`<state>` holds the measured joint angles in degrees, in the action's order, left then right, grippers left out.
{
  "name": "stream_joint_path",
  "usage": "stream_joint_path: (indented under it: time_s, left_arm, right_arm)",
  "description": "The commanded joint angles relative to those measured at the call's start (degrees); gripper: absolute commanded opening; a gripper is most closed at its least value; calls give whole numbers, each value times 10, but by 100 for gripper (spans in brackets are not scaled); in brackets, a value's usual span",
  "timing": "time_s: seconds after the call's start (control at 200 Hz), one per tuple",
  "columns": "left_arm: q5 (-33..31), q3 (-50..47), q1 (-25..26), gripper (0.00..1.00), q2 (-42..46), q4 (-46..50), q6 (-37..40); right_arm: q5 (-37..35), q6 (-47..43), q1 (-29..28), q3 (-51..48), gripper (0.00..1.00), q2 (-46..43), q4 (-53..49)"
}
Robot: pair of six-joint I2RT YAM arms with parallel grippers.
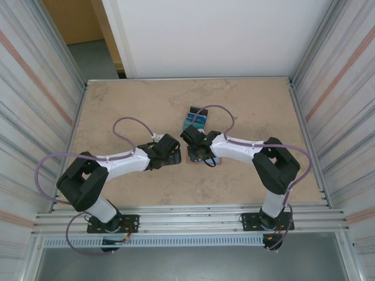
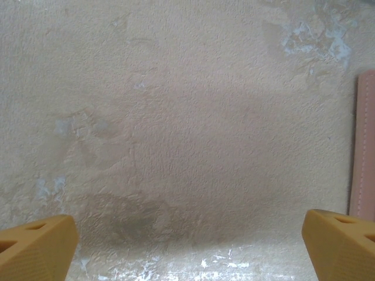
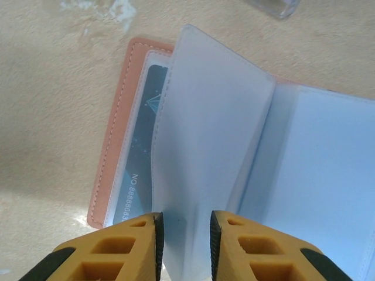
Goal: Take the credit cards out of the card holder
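Corrugated metal panels (image 1: 35,88) wall in a beige, mottled table (image 1: 135,105) on both sides. Near the table's middle the card holder (image 3: 111,146) lies spread open, its salmon outside down and showing as a stitched border along one edge. Its inside is pale blue-grey with clear pockets.

One dark blue-teal card (image 3: 140,158) sits in the pocket next to that salmon border. It is seen through the clear plastic, with a printed number running along its length. A translucent sleeve leaf (image 3: 211,117) stands up from the holder's fold, tilted over that pocket.

The right gripper (image 3: 184,225) reaches down over the holder. Its yellow fingers stand a narrow gap apart with the lower edge of the leaf running between them. Whether either pad touches the leaf cannot be told.

Loose credit cards (image 1: 195,120) lie in a small overlapping pile of teal, light blue and black. They are just beyond the holder toward the table's far edge, out of any pocket.

The left gripper (image 2: 187,234) hangs above bare table just to the left of the holder, fingers spread wide and holding nothing. In the left wrist view the holder's salmon edge lies near the right fingertip.
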<state>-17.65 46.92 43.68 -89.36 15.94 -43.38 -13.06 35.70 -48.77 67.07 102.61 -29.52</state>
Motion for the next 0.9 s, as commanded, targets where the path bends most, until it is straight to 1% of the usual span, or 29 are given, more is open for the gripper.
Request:
stream_joint_path:
  time_s: [0.0, 0.276, 0.446, 0.556, 0.606, 0.676, 0.777, 0.847, 0.897]
  left_arm:
    - [-14, 21, 1, 99, -6, -4, -5]
    - [-8, 45, 7, 99, -16, -3, 8]
    - [-6, 63, 15, 99, -29, -1, 10]
    - [-5, 76, 20, 99, -39, 0, 13]
    - [-5, 82, 22, 99, -45, 4, 12]
    - [-5, 85, 22, 99, -48, 8, 4]
    - [-4, 81, 20, 99, -47, 11, -16]
    - [-2, 77, 14, 99, -44, 17, -33]
    - [1, 70, 7, 99, -39, 17, -46]
  right_arm:
    - [-32, 22, 10, -15, 29, -22, -20]
    - [-49, 35, 21, -48, 33, -63, -5]
    - [-42, 32, 46, -69, 33, -75, 5]
    - [-13, 25, 67, -86, 33, -80, 29]
    - [18, 10, 72, -95, 38, -85, 49]
    - [40, -7, 63, -101, 39, -93, 72]
    - [21, -31, 36, -89, 40, -92, 67]
    - [13, -38, 23, -78, 47, -86, 57]
    - [14, -37, 18, -71, 49, -79, 54]
